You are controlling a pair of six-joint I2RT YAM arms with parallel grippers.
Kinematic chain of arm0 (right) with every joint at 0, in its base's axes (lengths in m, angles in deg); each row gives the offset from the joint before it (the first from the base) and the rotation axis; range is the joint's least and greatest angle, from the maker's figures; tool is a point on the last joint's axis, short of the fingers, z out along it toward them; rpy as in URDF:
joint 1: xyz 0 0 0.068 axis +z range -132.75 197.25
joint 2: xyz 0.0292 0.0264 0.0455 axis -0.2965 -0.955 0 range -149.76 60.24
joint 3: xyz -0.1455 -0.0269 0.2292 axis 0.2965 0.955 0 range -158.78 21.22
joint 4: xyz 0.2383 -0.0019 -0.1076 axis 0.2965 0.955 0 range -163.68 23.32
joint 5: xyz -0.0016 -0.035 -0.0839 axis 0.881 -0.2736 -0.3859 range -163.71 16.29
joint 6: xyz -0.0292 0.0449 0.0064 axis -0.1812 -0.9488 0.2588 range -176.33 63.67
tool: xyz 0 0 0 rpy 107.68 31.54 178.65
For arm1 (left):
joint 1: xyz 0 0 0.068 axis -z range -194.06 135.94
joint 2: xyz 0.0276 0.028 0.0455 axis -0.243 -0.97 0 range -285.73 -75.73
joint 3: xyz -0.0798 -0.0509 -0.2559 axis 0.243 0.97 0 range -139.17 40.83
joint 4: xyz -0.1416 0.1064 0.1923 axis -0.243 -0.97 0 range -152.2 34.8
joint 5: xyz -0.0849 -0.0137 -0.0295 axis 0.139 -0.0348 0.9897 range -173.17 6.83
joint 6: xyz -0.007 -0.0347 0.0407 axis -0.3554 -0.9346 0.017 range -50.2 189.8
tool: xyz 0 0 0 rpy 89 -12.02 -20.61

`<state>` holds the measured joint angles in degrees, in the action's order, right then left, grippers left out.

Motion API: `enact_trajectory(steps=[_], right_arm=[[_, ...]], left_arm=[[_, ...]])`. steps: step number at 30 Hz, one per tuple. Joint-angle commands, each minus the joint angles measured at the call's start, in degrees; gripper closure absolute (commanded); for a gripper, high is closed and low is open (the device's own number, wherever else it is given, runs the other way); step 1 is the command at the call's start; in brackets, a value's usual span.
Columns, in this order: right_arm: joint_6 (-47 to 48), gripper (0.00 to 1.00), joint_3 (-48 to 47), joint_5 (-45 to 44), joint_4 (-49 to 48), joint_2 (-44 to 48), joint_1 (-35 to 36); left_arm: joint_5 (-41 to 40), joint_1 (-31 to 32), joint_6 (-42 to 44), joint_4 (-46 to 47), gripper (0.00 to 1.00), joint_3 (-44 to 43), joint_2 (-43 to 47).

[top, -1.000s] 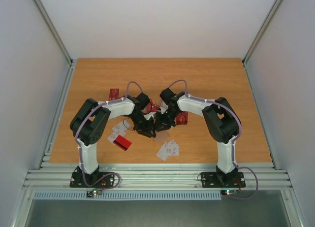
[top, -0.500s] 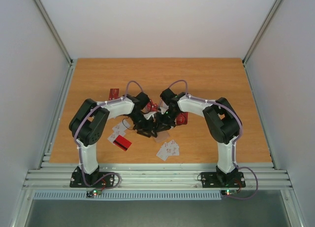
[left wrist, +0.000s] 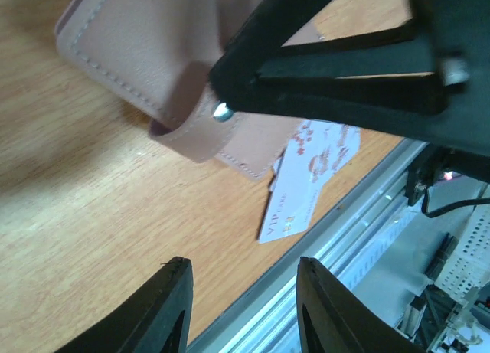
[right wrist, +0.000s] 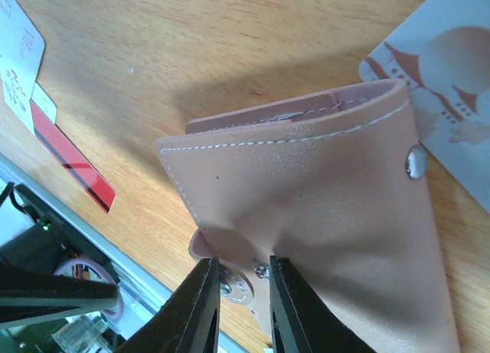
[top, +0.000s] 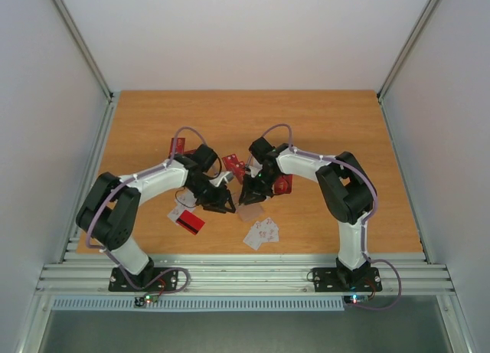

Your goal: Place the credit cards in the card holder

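**A:** so where was everything, front to back?

**B:** Closest to the arm bases, a few white cards (top: 262, 232) lay fanned on the counter (top: 321, 123). A red card with a black stripe (top: 189, 223) lay off to their left. Just past those, mid-counter, was the card holder (right wrist: 321, 207), folded and tilted, and the right pincer (right wrist: 243, 265) was squeezed tight on its snap end.

**A:** and the left pincer?

**B:** The left pincer (left wrist: 243, 292) hung just beside the holder, fingers spread, nothing in them. Couldn't tell if the holder was fully off the wood tbh. Farther back, more red cards (top: 178, 146) lay scattered behind both wrists.
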<state>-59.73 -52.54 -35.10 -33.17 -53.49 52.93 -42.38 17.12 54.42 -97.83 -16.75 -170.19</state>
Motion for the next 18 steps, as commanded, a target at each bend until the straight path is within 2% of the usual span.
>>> enact_trajectory(steps=[1, 11, 18], right_arm=[[-0.37, 0.80, 0.14, -1.68, 0.36, 1.17, -0.29], [-0.98, 0.80, 0.02, -2.57, 0.53, 1.88, -0.44], [-1.00, 0.80, -0.06, -3.25, 1.22, 2.49, -0.53]], left_arm=[[-1.53, -0.15, -2.05, 4.87, 0.64, 2.95, -0.17], [-2.14, -0.21, -4.00, 10.86, 0.75, 2.50, -5.85], [-2.31, 0.06, -5.09, 12.33, 0.76, 1.14, -8.20]])
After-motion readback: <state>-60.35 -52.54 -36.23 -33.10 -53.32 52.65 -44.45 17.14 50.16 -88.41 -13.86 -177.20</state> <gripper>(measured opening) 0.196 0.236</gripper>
